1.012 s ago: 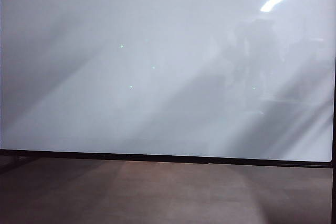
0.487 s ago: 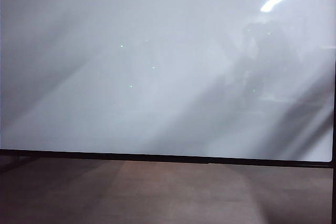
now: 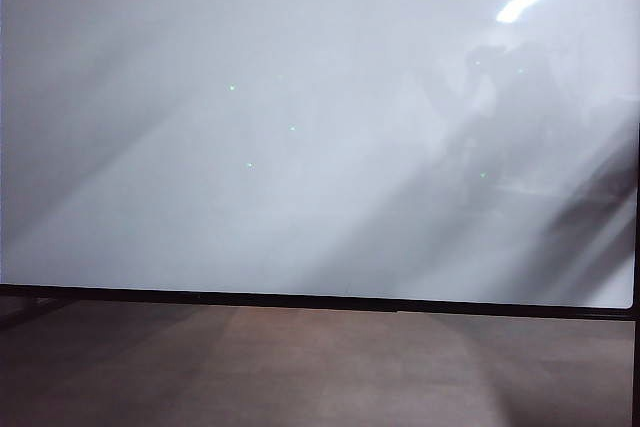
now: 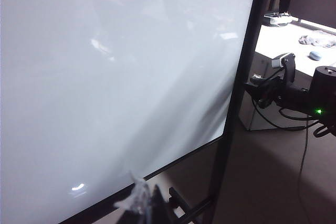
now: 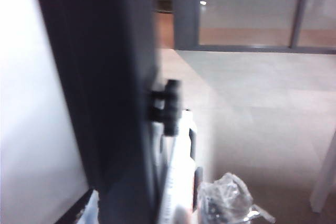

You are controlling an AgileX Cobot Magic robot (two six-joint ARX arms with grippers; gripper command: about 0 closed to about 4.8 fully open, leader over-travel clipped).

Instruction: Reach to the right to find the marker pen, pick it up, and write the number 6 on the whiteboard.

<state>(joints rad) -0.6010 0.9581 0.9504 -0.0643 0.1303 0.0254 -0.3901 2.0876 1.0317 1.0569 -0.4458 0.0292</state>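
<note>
The right gripper [image 5: 210, 203] is seen with jaws spread, empty, beside the whiteboard [image 3: 300, 147] frame's edge. Its dim reflection, at 2 o'clock on the board, has shifted rightward since a second ago, suggesting the search for the marker pen is under way. A white pen is visible. The left gripper [image 4: 140, 203] is barely shown; it is shut and empty.

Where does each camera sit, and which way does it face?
Exterior view: off the arms, squarely facing the large glossy white whiteboard with its thin black frame; no arm shows, only a dim reflection.
Left wrist view: oblique to the whiteboard; left gripper tip near its lower frame, another black arm beyond the frame.
Right wrist view: blurred, close against the frame; right gripper tip beside it.
Shared: the whiteboard, in all three.
</note>
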